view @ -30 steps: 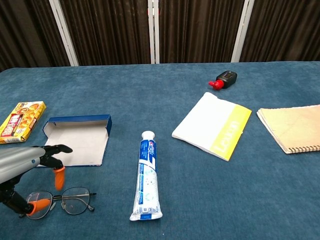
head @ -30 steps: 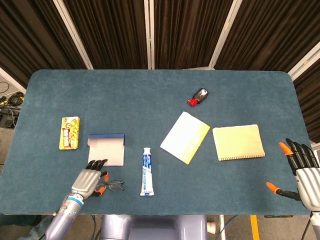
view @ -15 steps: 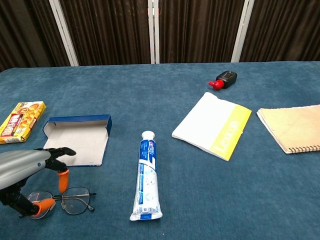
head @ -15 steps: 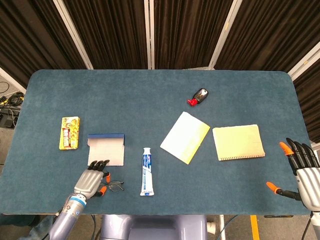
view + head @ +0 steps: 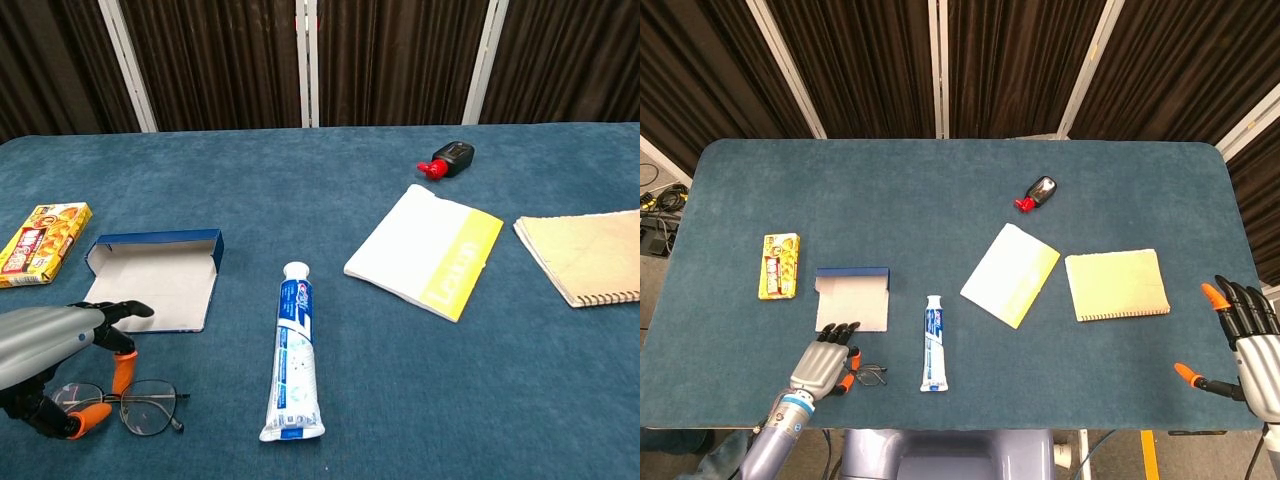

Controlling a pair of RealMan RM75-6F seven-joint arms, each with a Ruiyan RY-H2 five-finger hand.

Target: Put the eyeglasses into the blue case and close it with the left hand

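Observation:
The eyeglasses (image 5: 869, 375) (image 5: 145, 409) lie flat on the blue cloth near the front edge. My left hand (image 5: 824, 362) (image 5: 55, 345) rests over their left end. Its orange-tipped thumb and one finger close on the bridge between the lenses from both sides, and the other fingers are curled above. The blue case (image 5: 852, 299) (image 5: 157, 279) lies open just behind the hand, pale inside, with its lid standing up at the far side. My right hand (image 5: 1246, 339) hovers at the table's right edge with its fingers spread, holding nothing. It does not show in the chest view.
A toothpaste tube (image 5: 933, 343) (image 5: 291, 348) lies right of the glasses. A yellow snack box (image 5: 779, 266) (image 5: 40, 243) sits left of the case. Further right are a white-and-yellow booklet (image 5: 1010, 274), a tan notebook (image 5: 1117, 284) and a small black-and-red bottle (image 5: 1038, 192).
My left hand has drawn back slightly toward the front edge and its thumb and finger have closed in on the bridge. The glasses shifted a little with it. The right hand barely moved.

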